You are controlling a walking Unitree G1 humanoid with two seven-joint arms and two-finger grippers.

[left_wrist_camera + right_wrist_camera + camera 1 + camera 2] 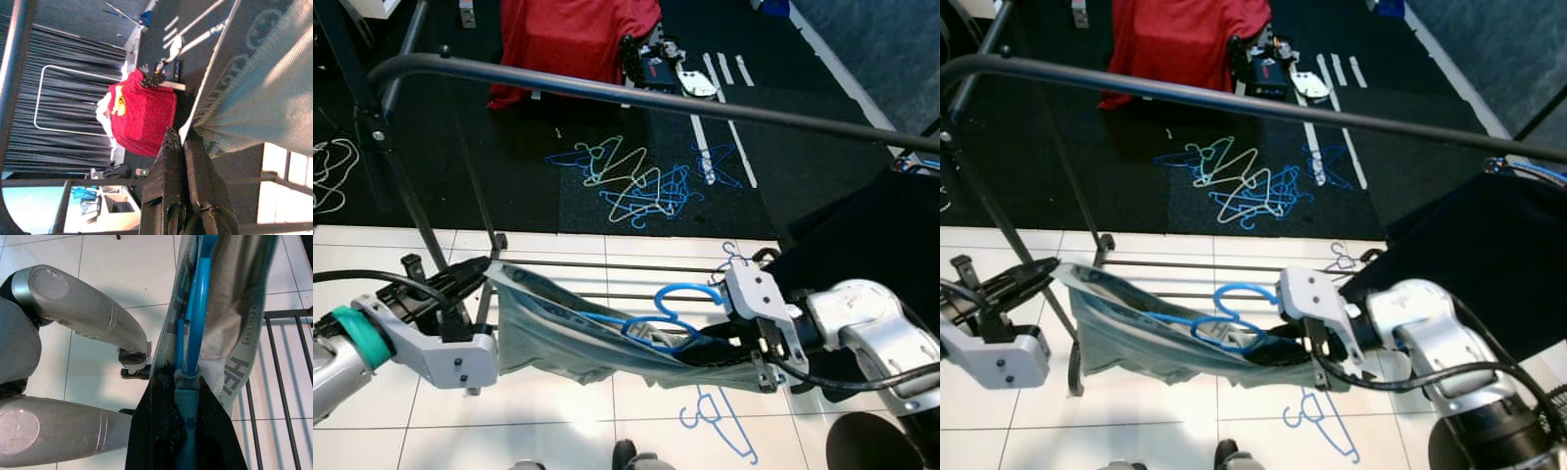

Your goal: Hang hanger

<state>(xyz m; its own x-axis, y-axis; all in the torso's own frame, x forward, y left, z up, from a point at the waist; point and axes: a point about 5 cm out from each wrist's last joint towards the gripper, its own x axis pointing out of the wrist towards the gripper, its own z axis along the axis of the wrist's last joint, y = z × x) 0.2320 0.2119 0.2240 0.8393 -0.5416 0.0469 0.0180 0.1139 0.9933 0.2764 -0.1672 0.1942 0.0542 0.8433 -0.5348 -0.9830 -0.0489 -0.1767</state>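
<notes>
Grey-green fabric of one garment [568, 338] stretched between two pincers, below and in front of one black rail [636, 93] at 12 o'clock. At 9 o'clock, left pincer [481, 264] pressed together on the garment's waistband corner. Toward 3 o'clock, one blue hanger [671, 313] threaded into the garment, hook poking up and free of any rail. Right pincer [759, 357] at 4 o'clock pinching the far end of the garment together with the hanger's arm, blue rod visible between black fingers [156, 431] in the right wrist view.

Progress, as a judgement: hanger loaded with cloth and gripped, so roughly halfway; lifting the hook up and over the rail not yet done.

Counted otherwise: one low rack [607, 279] of thin bars on the white tiles behind the garment; one loose blue hanger on the floor [720, 416] at 5 o'clock; a tangled pile of hangers [636, 181] on the dark mat, too knotted to number; one red cloth [573, 34] at 12 o'clock.
</notes>
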